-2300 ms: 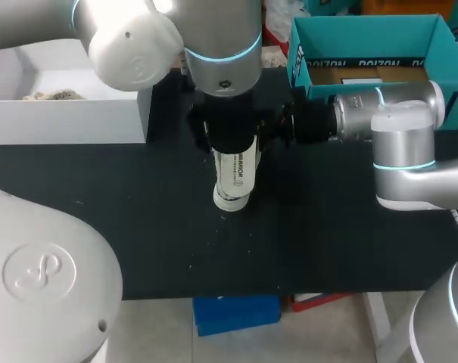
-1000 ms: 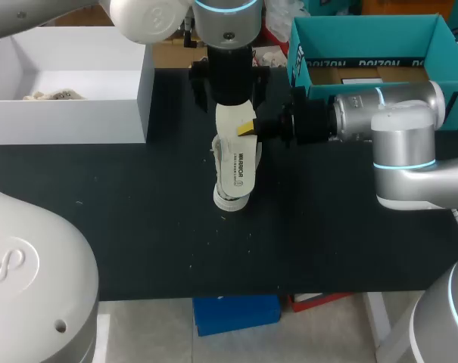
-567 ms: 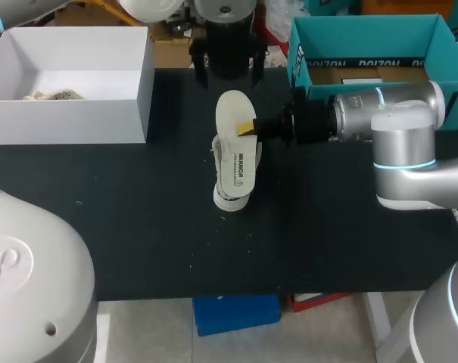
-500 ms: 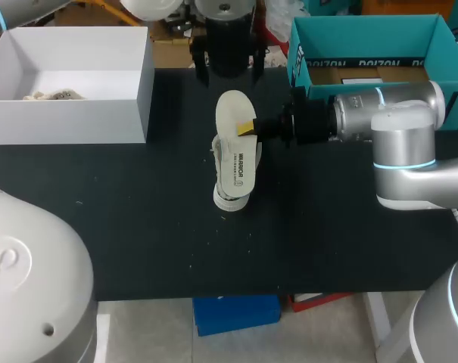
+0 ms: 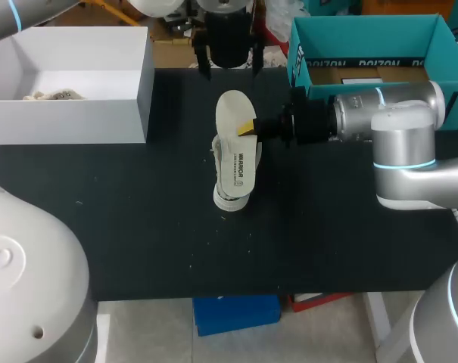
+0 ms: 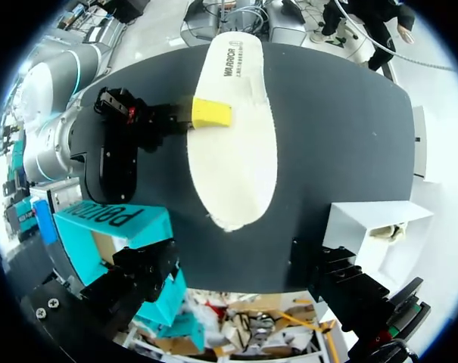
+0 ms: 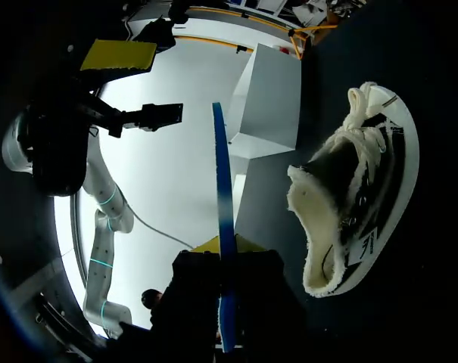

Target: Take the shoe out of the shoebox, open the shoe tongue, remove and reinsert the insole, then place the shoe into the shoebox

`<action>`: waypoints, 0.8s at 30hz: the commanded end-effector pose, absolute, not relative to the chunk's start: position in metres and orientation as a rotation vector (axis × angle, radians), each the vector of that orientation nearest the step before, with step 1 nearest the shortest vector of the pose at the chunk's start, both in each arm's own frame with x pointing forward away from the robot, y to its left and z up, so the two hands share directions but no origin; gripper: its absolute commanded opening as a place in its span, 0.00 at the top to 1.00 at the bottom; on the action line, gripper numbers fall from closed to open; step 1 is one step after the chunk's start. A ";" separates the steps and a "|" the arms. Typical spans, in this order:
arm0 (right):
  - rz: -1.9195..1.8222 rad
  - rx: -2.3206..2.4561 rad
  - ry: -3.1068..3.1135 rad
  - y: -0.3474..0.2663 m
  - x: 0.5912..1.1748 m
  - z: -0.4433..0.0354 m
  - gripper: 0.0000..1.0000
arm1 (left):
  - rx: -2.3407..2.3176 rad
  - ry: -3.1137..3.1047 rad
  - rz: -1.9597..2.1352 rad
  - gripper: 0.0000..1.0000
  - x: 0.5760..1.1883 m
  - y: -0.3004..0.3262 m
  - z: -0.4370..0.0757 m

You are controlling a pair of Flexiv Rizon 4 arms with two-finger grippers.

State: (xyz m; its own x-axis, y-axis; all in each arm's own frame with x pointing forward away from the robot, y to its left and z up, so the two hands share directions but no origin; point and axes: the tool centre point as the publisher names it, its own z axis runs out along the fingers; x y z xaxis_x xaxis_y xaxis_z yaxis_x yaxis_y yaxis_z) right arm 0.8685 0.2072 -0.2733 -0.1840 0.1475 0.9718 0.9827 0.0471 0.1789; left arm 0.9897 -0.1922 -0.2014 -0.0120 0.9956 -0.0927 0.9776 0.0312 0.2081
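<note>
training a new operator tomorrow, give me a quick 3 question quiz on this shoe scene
1. True or false: the insole is inside the shoe.
2. Fill in: the left gripper, beyond the shoe, is ____ (open or shut).
3. What holds the insole? A) left gripper B) right gripper C) nothing
Key: 1 false, it is held above the shoe; 2 open; 3 B.

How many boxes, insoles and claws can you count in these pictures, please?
Boxes: 2 (white box, teal box)
Insoles: 1 (insole, held in the right claw)
Claws: 2 (left claw, right claw)
Total: 5
</note>
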 end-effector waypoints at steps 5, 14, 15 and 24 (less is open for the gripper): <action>-1.243 -1.206 -1.474 0.208 0.868 -0.273 1.00 | 2.048 2.084 0.119 0.00 0.976 -0.195 -0.203; -1.243 -1.206 -1.474 0.208 0.868 -0.273 1.00 | 2.047 2.076 0.122 0.00 0.930 -0.194 -0.200; -1.243 -1.206 -1.474 0.208 0.868 -0.273 1.00 | 2.047 2.077 0.123 0.00 0.924 -0.194 -0.201; -1.243 -1.206 -1.474 0.208 0.868 -0.273 1.00 | 2.052 2.070 0.101 0.00 0.871 -0.192 -0.205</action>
